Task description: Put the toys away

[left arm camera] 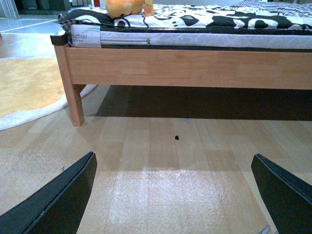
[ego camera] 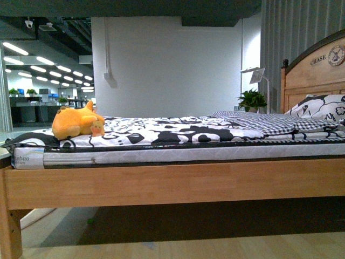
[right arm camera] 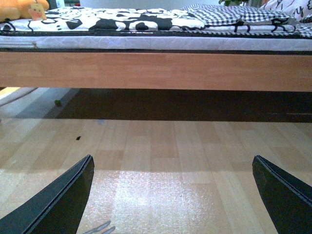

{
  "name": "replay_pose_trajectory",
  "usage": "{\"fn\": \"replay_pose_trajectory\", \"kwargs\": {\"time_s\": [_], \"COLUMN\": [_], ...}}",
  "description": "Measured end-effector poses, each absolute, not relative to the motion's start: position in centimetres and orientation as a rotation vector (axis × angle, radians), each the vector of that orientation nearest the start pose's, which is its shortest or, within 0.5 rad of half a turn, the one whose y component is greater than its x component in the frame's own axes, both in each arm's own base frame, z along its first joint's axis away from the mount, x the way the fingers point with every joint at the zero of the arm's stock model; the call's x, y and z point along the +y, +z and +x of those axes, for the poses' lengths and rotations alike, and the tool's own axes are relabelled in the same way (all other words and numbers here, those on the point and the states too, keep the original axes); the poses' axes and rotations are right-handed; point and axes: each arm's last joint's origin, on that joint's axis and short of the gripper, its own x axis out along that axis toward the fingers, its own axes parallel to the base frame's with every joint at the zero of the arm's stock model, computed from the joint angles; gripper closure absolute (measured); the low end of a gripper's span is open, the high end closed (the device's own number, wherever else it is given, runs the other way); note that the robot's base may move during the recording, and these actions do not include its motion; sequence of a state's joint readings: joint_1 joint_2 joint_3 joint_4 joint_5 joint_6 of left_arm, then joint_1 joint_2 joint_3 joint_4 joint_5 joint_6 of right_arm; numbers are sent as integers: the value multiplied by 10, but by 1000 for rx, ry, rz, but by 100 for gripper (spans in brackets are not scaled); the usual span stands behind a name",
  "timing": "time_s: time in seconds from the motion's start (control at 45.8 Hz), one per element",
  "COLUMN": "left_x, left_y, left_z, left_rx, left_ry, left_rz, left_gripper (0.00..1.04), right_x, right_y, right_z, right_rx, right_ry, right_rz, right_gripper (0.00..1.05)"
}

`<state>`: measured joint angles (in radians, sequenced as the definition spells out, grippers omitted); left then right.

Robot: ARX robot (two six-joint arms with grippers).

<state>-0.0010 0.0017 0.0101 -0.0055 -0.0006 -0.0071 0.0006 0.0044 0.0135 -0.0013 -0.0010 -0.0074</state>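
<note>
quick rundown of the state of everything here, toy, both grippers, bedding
plush toy: lying on the bed at the end away from the headboard, not held
left gripper: open, empty, over the floor
right gripper: open, empty, over the floor
checked blanket: laid flat near the headboard
pillow: propped against the headboard

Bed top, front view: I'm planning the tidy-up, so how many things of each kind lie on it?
Orange plush toy: 1
Checked blanket: 1
Patterned pillow: 1
Total: 3
</note>
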Motion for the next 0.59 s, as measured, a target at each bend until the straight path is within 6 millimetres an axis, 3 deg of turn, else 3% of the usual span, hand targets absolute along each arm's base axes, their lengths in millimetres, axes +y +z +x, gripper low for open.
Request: {"fn": "replay_pose_trajectory", "kwargs": {"time_s": [0.59], "left_x": [0], "left_y": [166], "left_z": [97], "left_rx": [-3], "left_ry": [0], "left_rz": [-7], "left_gripper": [6], "right_x": [0], "right_y": [168], "right_z": [97], "right_rx": [-8], "right_ry": [1], "right_rz": [-7], "right_gripper": [6]}}
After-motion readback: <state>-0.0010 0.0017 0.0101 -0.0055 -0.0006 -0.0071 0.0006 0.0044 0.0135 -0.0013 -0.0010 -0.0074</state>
